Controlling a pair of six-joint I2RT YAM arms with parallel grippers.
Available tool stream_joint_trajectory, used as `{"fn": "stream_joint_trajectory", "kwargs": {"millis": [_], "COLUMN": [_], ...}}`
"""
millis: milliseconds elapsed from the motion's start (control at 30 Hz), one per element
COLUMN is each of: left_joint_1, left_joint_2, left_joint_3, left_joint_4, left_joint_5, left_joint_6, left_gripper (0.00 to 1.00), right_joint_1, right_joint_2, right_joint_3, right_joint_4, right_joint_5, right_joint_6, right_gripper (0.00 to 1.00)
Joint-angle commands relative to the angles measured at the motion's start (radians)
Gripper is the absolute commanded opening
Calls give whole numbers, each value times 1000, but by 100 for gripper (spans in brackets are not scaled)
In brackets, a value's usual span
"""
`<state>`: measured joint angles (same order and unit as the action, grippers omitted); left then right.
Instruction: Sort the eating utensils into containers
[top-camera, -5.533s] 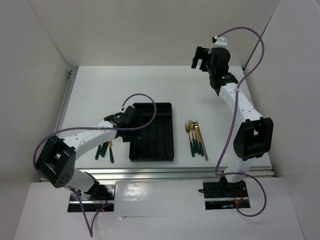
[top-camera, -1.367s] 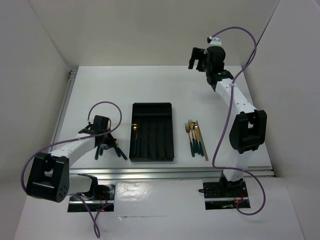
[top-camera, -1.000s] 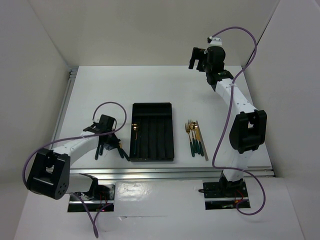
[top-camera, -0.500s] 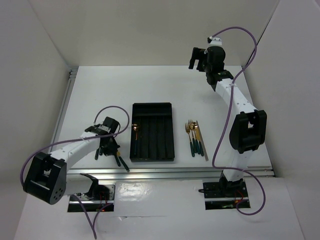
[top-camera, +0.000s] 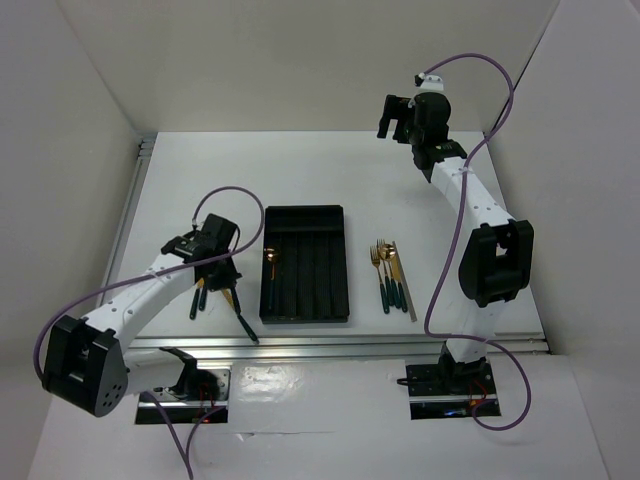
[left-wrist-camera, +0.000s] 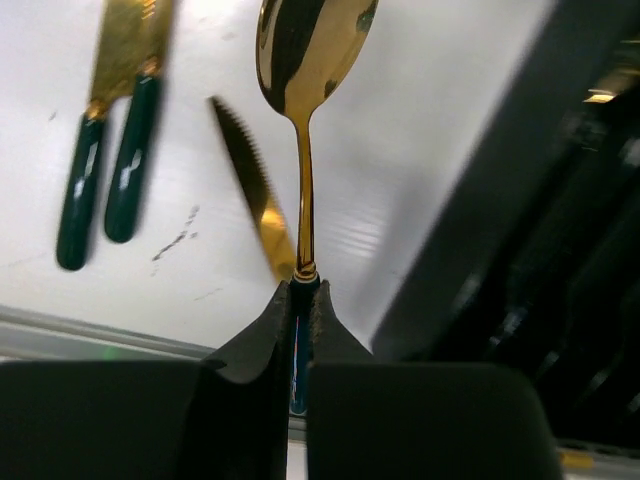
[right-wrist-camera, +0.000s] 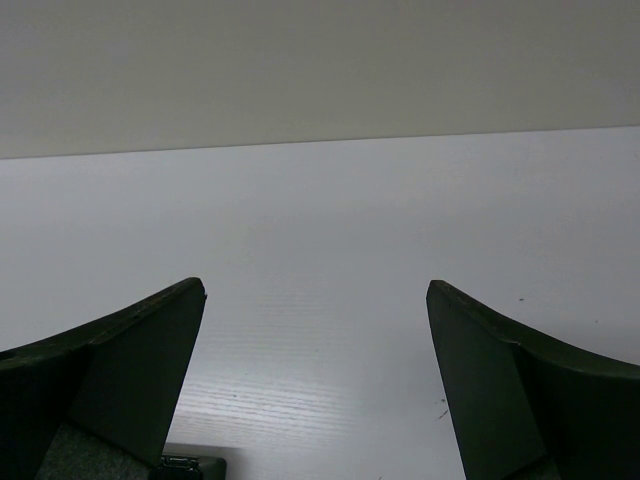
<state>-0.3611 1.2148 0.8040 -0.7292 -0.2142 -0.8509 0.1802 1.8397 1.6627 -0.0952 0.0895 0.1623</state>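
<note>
My left gripper is shut on the dark green handle of a gold-bowled spoon, held off the table just left of the black tray. In the left wrist view the handle is pinched between the fingertips of the left gripper, and the bowl points away. Under it a gold serrated knife lies on the table, seen from above as the knife. Two green-handled pieces lie further left. Another spoon rests in the tray's leftmost compartment. My right gripper hangs open and empty at the back right.
A group of forks, a gold piece and a thin silver piece lies right of the tray. The dark tray wall fills the right of the left wrist view. The metal table rail runs along the near edge.
The left gripper has shut on the spoon and risen with it beside the tray. The loose knife has slid toward the near edge. The right arm has moved slightly.
</note>
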Motion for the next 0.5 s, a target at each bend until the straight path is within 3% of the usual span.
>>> {"fn": "stream_joint_trajectory", "kwargs": {"millis": [0,167,267,467], "left_joint_1": [-22,-94,-154,-164], "left_joint_2": [-1,37,90,159], "left_joint_3": [95,152,198,210], "left_joint_4": [53,146,155,200], "left_joint_5": [94,211,201,200], "left_joint_6": [119,234,254,251], "left_gripper": [0,0,0,0], "right_joint_1": [-2,-2,-2,-2], "right_joint_2": [7,18,18,18], "right_joint_3": [55,65,65,65], "right_joint_4": [8,-1,-1,-1], "right_joint_5": [-7,3,12,21], "right_joint_6": [-12,-12,-12,-12], "right_gripper": [100,100,100,100]}}
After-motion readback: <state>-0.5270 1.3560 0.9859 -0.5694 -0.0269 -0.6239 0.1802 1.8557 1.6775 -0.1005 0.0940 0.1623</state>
